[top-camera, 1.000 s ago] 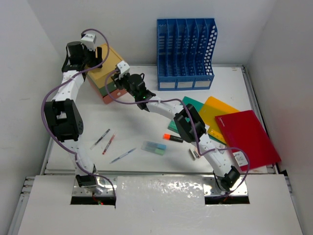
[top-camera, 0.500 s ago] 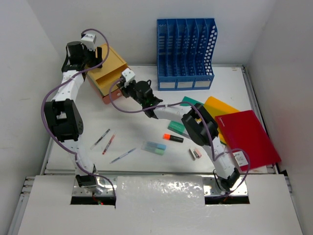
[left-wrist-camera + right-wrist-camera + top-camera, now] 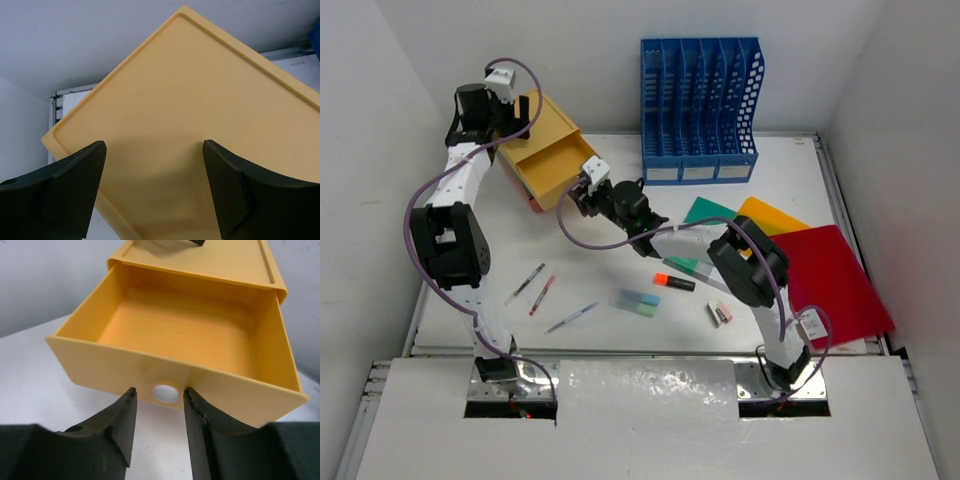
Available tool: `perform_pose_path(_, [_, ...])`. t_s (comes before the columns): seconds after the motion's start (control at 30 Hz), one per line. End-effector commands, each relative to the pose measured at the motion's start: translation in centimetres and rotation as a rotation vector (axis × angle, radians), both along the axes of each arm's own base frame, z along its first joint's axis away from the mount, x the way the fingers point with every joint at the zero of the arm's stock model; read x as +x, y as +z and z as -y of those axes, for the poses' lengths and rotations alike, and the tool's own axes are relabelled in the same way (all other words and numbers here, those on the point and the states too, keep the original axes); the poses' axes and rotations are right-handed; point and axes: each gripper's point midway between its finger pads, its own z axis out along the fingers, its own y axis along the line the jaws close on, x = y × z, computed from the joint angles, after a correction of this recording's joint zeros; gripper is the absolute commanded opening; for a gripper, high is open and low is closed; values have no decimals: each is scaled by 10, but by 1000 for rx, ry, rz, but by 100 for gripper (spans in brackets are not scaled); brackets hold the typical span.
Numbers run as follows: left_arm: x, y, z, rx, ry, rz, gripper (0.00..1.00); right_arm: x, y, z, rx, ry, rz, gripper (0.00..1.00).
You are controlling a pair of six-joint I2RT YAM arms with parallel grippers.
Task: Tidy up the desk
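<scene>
White-walled desk (image 3: 590,272) littered with pens (image 3: 542,294) — left gripper (image 3: 153,150) spread wide, right gripper (image 3: 160,392) narrowly apart.

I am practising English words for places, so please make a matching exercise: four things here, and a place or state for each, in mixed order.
1 yellow drawer
2 blue file rack
3 red folder
4 orange highlighter

a right side of the desk
b pulled open, empty
c near the middle of the desk
d against the back wall

Pairs: 1-b, 2-d, 3-a, 4-c

desk (image 3: 590,275): drawer box (image 3: 542,150) far left | file rack (image 3: 700,110) behind | folders (image 3: 825,280) right
</scene>
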Motion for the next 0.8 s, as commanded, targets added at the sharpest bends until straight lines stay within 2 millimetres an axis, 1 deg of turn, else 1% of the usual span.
perform_pose_path(0.0, [-17,-18,-10,17,34,-106,78,-18,62,-8,98,71,97,57])
perform_pose_path(0.03, [-17,-14,-9,17,38,-101,79,-20,61,-7,91,77,93,61])
perform_pose_path(0.07, [-18,-9,-11,19,43,-98,81,-23,65,-7,95,90,98,64])
perform_pose_path(0.1, [-18,5,-11,22,44,-74,89,-28,70,-2,100,94,104,70])
perform_pose_path(0.13, [-18,13,-11,23,44,-63,90,-31,72,0,104,99,106,72])
perform_pose_path(0.17, [-20,30,-8,21,36,-40,93,-36,86,4,120,106,122,73])
perform_pose_path(0.2, [-22,40,-8,20,36,-23,93,-41,80,8,112,108,111,75])
perform_pose_path(0.27, [-27,58,-6,7,39,4,94,-48,85,15,116,118,116,77])
perform_pose_path(0.3, [-33,79,-5,2,41,43,96,-57,90,22,117,127,118,77])
perform_pose_path(0.37, [-44,99,-2,-5,41,71,96,-67,93,32,120,130,110,78])
perform_pose_path(0.4, [-57,119,-2,-4,43,104,96,-74,78,40,97,131,85,79])
perform_pose_path(0.43, [-66,125,-1,-5,37,108,97,-82,91,49,113,129,99,79])
perform_pose_path(0.47, [-84,147,1,2,38,145,97,-88,91,54,112,131,94,79])
perform_pose_path(0.5, [-95,145,-1,19,34,135,97,-94,74,63,86,125,66,79])
perform_pose_path(0.53, [-108,140,-1,33,33,102,97,-101,84,72,99,122,78,79])
perform_pose_path(0.57, [-130,156,-3,54,36,123,97,-106,81,77,95,119,71,79])
perform_pose_path(0.6, [-143,139,-9,91,32,75,96,-111,66,86,72,110,47,79])
perform_pose_path(0.63, [-169,118,-14,104,33,-1,93,-116,73,95,84,97,58,80])
perform_pose_path(0.67, [-182,105,-18,122,27,-46,92,-122,59,101,63,97,39,80])
perform_pose_path(0.7, [-200,84,-22,162,0,-122,90,-125,56,106,52,95,37,80])
perform_pose_path(0.73, [-211,68,-27,182,-3,-169,89,-129,60,111,51,98,51,80])
perform_pose_path(0.77, [-233,37,-37,186,9,-251,89,-134,49,115,29,101,39,80])
